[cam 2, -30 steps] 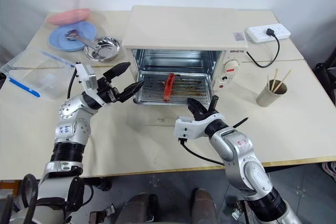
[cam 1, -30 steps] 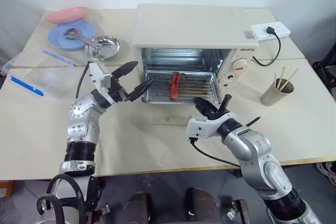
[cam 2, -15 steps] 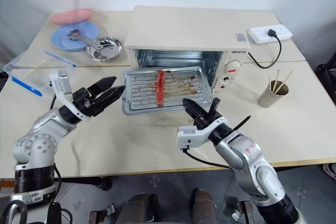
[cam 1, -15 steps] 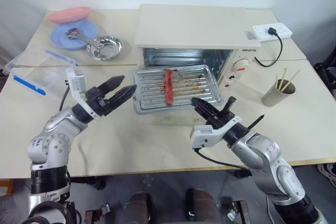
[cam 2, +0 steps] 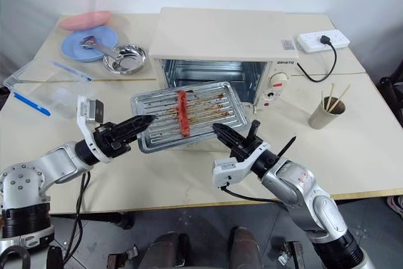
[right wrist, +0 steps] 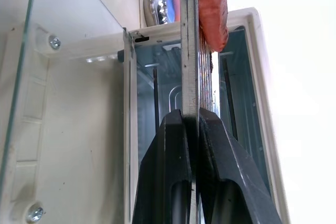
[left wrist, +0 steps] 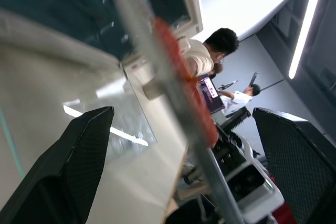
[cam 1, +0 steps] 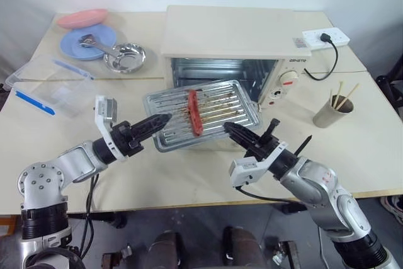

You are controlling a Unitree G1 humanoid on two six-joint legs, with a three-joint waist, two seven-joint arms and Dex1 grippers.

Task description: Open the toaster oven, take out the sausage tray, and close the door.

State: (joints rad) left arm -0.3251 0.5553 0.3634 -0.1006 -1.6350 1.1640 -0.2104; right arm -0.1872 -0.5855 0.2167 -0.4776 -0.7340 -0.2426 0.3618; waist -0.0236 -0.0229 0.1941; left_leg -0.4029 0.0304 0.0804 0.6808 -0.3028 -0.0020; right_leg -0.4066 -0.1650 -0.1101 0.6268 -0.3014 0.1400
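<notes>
The cream-white toaster oven stands open, its cavity bare. Its glass door lies folded down flat in front of it. The silver sausage tray hangs tilted above the door, out of the oven, with one red sausage lying across its ribs. My right gripper is shut on the tray's near right edge. At the tray's left edge my left gripper is open, and the rim runs between its spread fingers untouched.
A steel bowl, a blue plate and a pink plate sit at the back left. A clear plastic box lies at the left. A cup of chopsticks and a power strip are on the right.
The tray has come out of the oven toward me and leftward, held by my right gripper. My left gripper drew back, rolled, and now straddles the tray's left edge.
</notes>
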